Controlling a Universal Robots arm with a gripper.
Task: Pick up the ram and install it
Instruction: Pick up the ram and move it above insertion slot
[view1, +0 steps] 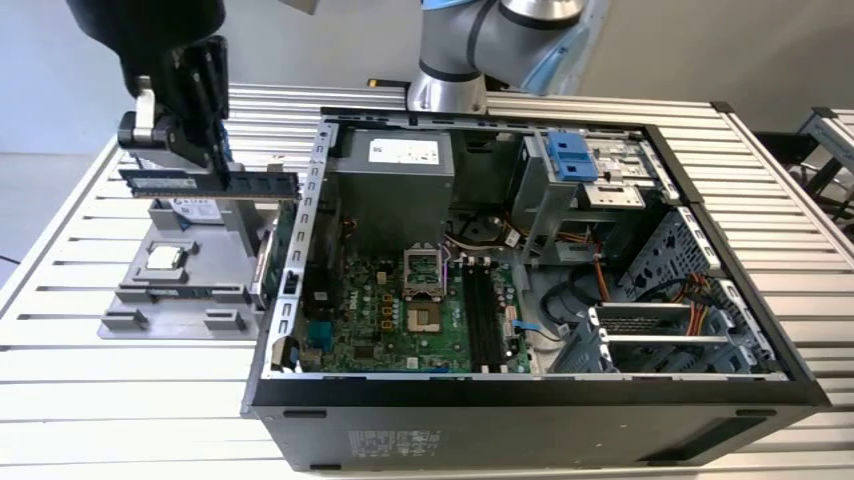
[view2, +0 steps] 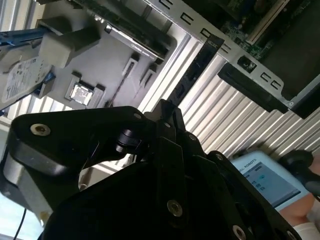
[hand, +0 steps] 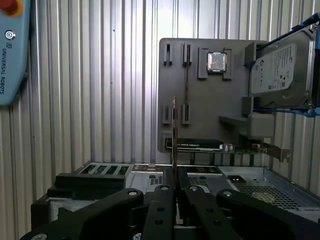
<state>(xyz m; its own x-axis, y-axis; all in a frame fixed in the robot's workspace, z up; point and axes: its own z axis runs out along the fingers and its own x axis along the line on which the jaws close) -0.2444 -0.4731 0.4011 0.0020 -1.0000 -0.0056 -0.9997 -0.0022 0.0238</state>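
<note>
The ram (view1: 260, 183) is a long dark stick with a pale label. It hangs level in the air above the grey fixture plate (view1: 140, 285), at the exterior view's left of the open computer case (view1: 534, 400). My gripper (view1: 200, 170) is shut on it from above, gripping near its middle. In the first wrist view the ram (hand: 174, 132) stands edge-on between the black fingers (hand: 161, 210). In the second wrist view it is a dark strip (view2: 196, 67) running out from the gripper (view2: 167, 112). The black memory slots (view1: 487, 320) lie on the motherboard inside the case.
The fixture plate carries a processor chip (hand: 217, 62) and a grey hard drive with a blue bracket (hand: 280, 70). A teach pendant (view2: 260, 181) is held in a hand at the slatted table. The case's metal side wall (view1: 304, 230) stands between ram and motherboard.
</note>
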